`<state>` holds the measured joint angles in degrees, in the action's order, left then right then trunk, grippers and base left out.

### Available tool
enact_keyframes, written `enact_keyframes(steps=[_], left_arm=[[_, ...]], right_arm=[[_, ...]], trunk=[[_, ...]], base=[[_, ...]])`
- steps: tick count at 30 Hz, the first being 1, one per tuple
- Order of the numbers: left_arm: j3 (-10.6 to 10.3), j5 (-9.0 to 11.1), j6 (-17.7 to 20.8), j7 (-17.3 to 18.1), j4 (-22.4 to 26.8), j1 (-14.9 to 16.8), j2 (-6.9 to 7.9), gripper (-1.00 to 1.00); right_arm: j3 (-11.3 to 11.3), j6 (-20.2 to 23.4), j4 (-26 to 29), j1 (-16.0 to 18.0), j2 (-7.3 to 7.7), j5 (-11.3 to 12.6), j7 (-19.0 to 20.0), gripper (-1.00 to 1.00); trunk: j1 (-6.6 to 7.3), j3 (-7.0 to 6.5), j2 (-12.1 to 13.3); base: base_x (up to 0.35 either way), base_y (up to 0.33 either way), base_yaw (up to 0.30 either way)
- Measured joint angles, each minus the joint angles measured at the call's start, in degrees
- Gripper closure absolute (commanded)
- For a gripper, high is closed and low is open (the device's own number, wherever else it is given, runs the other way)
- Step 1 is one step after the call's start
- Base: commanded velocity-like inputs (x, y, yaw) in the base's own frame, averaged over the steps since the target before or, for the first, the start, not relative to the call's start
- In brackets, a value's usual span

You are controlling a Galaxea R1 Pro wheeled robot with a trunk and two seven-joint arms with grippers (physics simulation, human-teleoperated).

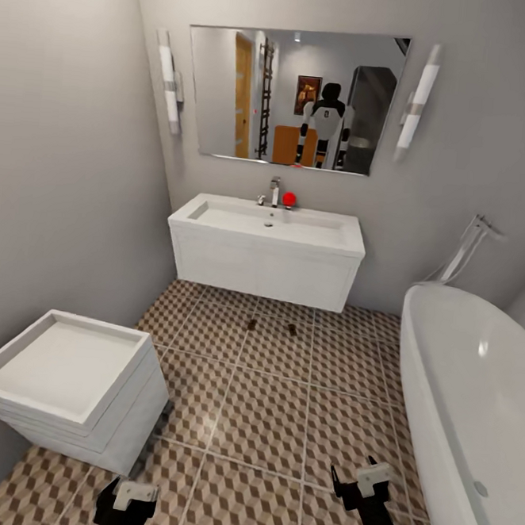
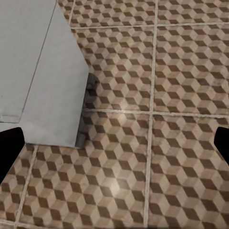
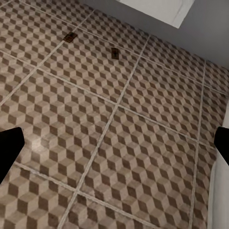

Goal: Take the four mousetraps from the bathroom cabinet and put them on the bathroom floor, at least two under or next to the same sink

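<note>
Two mousetraps [image 1: 252, 324] [image 1: 292, 329] lie on the bathroom floor [image 1: 264, 422], just in front of the sink [image 1: 270, 223], slightly apart.

Left pincer [image 1: 127, 496] and right pincer [image 1: 364, 480] both spread wide, nothing held.

Risk, as judged: with two more traps likely to fetch, rolling or turning the base here could clip the white tray-topped unit [image 1: 69, 381] at near left or the bathtub [image 1: 474, 392] at right.

Head view gives sink and mirror [image 1: 293, 96]; right wrist view shows both traps [image 3: 70, 36] [image 3: 114, 51] against tile.
</note>
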<state>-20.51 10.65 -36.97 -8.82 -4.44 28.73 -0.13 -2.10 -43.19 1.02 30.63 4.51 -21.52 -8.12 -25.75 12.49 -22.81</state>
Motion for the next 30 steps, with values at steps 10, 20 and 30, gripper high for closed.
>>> enact_keyframes(steps=[10, 20, 30], left_arm=[[0.0, 0.0, 0.0, 0.0, 0.0, 0.0, 0.0, -1.0], [0.0, 0.0, 0.4, 0.0, 0.0, 0.0, -0.08, -1.0], [0.0, 0.0, 3.5, 0.2, 0.0, 0.0, -0.3, -1.0]], right_arm=[[0.0, 0.0, 0.0, 0.0, -0.08, 0.0, -0.8, -1.0], [0.0, 0.0, 0.0, 0.0, -0.12, 0.0, -0.9, -1.0], [0.0, 0.0, 0.0, 0.0, -0.12, 0.0, -0.9, -1.0]], trunk=[[0.0, 0.0, 0.0], [0.0, 0.0, 0.0], [0.0, 0.0, 0.0]], base=[[-0.006, 0.0, 0.254], [0.0, 0.0, 0.255], [0.0, 0.0, 0.255]])
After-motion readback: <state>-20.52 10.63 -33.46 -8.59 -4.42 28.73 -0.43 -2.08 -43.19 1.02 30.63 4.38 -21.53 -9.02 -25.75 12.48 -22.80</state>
